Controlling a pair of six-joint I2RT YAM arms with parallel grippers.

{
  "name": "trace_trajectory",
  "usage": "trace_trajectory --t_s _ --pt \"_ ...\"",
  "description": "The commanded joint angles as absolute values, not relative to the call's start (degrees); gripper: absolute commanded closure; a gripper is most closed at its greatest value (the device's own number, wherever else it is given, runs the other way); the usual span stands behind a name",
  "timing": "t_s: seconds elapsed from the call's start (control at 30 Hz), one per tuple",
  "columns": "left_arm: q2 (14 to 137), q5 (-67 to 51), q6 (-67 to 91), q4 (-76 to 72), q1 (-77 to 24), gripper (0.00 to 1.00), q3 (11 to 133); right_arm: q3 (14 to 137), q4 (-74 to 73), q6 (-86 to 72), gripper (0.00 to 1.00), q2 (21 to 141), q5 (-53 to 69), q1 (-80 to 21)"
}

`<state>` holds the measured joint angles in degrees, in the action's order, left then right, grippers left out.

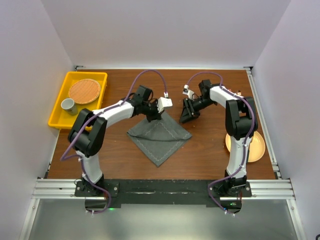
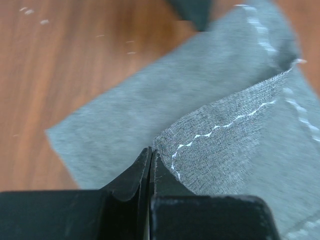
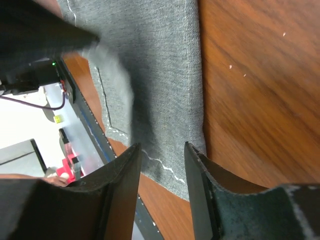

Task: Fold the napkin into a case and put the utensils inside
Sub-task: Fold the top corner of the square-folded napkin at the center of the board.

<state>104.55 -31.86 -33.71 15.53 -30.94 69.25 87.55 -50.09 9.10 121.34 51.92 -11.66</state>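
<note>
The dark grey napkin (image 1: 159,136) lies as a diamond in the middle of the wooden table, and its top layer's near corner is lifted. My left gripper (image 1: 152,116) is shut on that corner. In the left wrist view the gripper (image 2: 151,153) pinches the hem, and the napkin (image 2: 150,95) rises in a fold from the table. My right gripper (image 1: 189,116) hovers open at the cloth's right side. In the right wrist view this gripper (image 3: 162,147) straddles the napkin (image 3: 160,60) near its stitched edge, with nothing held. The utensils are out of view.
A yellow tray (image 1: 56,114) at the back left holds a round woven mat (image 1: 84,91) and a grey cup (image 1: 68,105). A yellow-orange plate (image 1: 257,149) sits at the right, partly behind my right arm. White walls enclose the table on three sides.
</note>
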Motion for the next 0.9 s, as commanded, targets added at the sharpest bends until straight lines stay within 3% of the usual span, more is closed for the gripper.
trace_trajectory --t_s 0.0,0.87 --pt "109.06 -30.24 -32.52 15.64 -29.44 1.00 76.54 88.07 -52.21 10.19 0.59 119.62 52.73 -12.04" --pt "115.75 -28.92 -35.33 15.56 -27.69 1.00 83.93 83.06 -51.50 12.22 0.69 121.03 50.62 -12.13"
